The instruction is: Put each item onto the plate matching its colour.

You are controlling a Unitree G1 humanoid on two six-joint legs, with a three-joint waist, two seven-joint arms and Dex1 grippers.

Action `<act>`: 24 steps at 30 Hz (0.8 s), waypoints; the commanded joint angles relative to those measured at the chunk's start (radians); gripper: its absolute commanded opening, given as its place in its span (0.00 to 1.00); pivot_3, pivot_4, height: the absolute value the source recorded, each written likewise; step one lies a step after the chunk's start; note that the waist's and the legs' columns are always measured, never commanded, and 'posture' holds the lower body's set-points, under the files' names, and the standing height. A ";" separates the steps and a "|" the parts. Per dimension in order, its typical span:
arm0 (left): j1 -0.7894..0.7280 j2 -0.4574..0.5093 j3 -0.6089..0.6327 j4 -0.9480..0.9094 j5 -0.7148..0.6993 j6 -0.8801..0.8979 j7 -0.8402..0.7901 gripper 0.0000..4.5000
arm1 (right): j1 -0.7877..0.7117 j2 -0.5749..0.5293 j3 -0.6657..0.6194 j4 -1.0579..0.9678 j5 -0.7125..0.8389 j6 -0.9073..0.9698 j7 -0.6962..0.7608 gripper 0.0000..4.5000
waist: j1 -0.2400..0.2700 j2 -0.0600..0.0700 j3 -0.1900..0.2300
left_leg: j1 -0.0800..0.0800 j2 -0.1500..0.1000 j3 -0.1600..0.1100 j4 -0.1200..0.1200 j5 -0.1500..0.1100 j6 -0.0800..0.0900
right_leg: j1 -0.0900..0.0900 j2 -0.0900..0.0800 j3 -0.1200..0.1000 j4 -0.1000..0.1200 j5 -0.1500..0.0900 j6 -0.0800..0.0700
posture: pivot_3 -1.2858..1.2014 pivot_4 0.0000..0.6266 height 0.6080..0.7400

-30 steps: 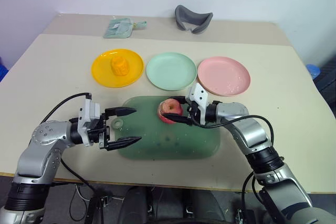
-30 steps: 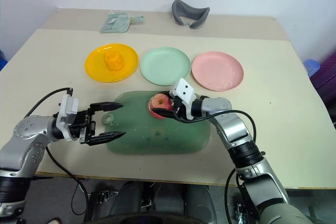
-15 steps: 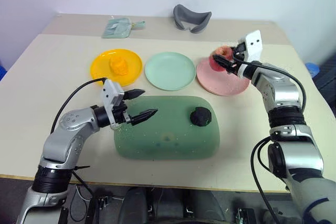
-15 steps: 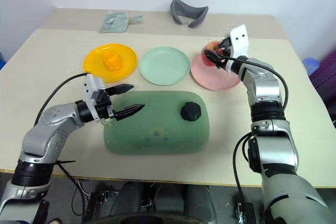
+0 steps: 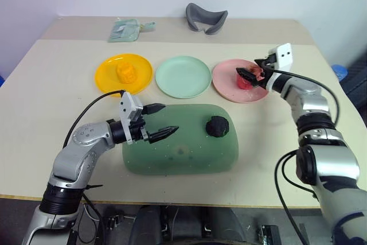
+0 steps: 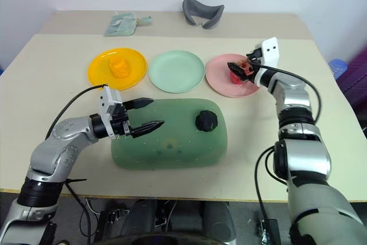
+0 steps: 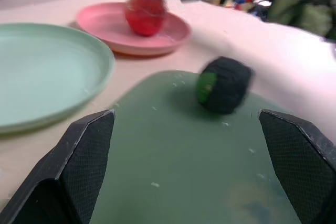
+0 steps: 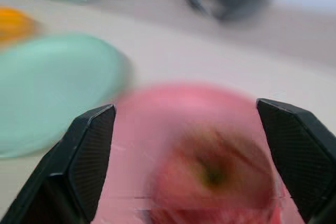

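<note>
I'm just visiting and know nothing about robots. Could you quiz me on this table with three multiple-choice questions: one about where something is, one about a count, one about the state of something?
1. Where is the black ball?
A. on the green mat
B. on the yellow plate
C. on the bare table

2. How many round plates have an item on them?
A. none
B. one
C. two

3. How do the fingers of the right gripper stand?
A. clamped on the red apple piece
B. open, either side of the red apple piece
C. shut and empty

Answers:
1. A: the ball sits on the green mat, towards its right end.
2. C: the orange chunk lies on the yellow plate and the red apple piece on the pink plate; the mint plate is bare.
3. B: in the right wrist view both fingers stand wide apart with the apple piece between them.
</note>
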 commanded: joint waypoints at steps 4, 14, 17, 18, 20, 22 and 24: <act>-0.004 0.072 0.018 -0.060 -0.098 0.020 -0.153 1.00 | 0.323 -0.106 -0.034 -0.597 0.189 0.297 0.122 0.99 | 0.016 0.000 0.000 | 0.000 0.000 -0.001 0.001 0.000 0.000 | 0.000 0.000 0.000 0.000 0.000 0.000 | 0.52 0.24 1.00; -0.091 0.178 0.010 -0.021 -0.087 0.027 -0.289 1.00 | 0.635 -0.082 -0.011 -0.987 0.311 0.490 0.058 0.99 | 0.016 0.000 0.000 | 0.001 -0.001 -0.001 0.001 0.000 0.000 | 0.001 0.001 0.000 0.000 0.000 0.000 | 0.52 0.24 1.00; -0.094 0.199 0.017 -0.017 -0.086 0.029 -0.308 1.00 | 0.651 -0.064 0.010 -0.998 0.310 0.487 0.048 0.99 | 0.017 0.000 0.000 | 0.001 -0.001 -0.001 0.001 0.000 0.000 | 0.001 0.001 0.000 0.000 0.000 0.000 | 0.52 0.24 1.00; -0.095 0.205 0.017 -0.015 -0.081 0.025 -0.313 1.00 | 0.655 -0.058 0.021 -0.993 0.304 0.478 0.048 0.99 | 0.017 0.000 0.000 | 0.001 -0.001 -0.001 0.001 0.000 0.000 | 0.001 0.001 0.000 0.000 0.000 0.000 | 0.52 0.24 1.00; -0.096 0.210 0.019 -0.014 -0.078 0.022 -0.317 1.00 | 0.661 -0.040 0.042 -0.969 0.289 0.455 0.046 0.99 | 0.019 0.000 0.000 | 0.001 -0.001 -0.001 0.001 0.000 0.000 | 0.001 0.001 0.000 0.000 0.000 0.000 | 0.52 0.24 1.00; -0.098 0.211 0.020 -0.013 -0.081 0.023 -0.316 1.00 | 0.664 -0.028 0.059 -0.946 0.277 0.436 0.049 0.99 | 0.019 0.000 0.000 | 0.001 -0.001 -0.001 0.001 0.000 0.000 | 0.001 0.001 0.000 0.000 0.000 0.000 | 0.52 0.24 1.00; -0.099 0.209 0.022 -0.012 -0.078 0.022 -0.307 1.00 | 0.667 -0.013 0.084 -0.916 0.256 0.409 0.056 0.99 | 0.019 0.000 0.000 | 0.000 -0.001 -0.001 0.001 0.000 0.000 | 0.001 0.001 0.000 0.000 0.000 0.000 | 0.52 0.24 1.00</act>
